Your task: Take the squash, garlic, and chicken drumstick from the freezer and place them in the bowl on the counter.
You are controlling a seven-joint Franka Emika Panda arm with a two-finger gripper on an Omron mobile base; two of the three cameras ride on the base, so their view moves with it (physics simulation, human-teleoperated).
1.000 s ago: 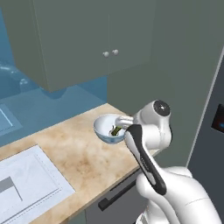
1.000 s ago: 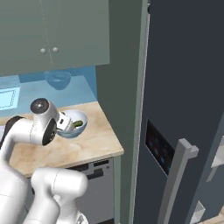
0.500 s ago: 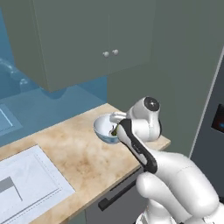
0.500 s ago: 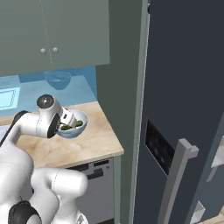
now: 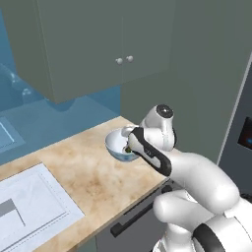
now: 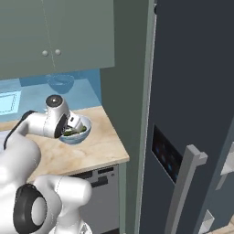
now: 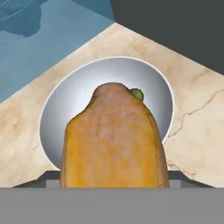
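The chicken drumstick, an orange-brown lump, is hanging right over the bowl, which is sitting white-insided near the beige counter corner; the green squash is peeking from behind it inside the bowl, beside the dark freezer

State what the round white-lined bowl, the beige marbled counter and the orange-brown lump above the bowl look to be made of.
Round bowl: likely glazed ceramic, with a smooth white inside and a thin pale rim.
Beige marbled counter: polished stone or a stone-look slab, with brown veins.
Orange-brown lump, the chicken drumstick: cooked meat by its look, with a matte, mottled skin.
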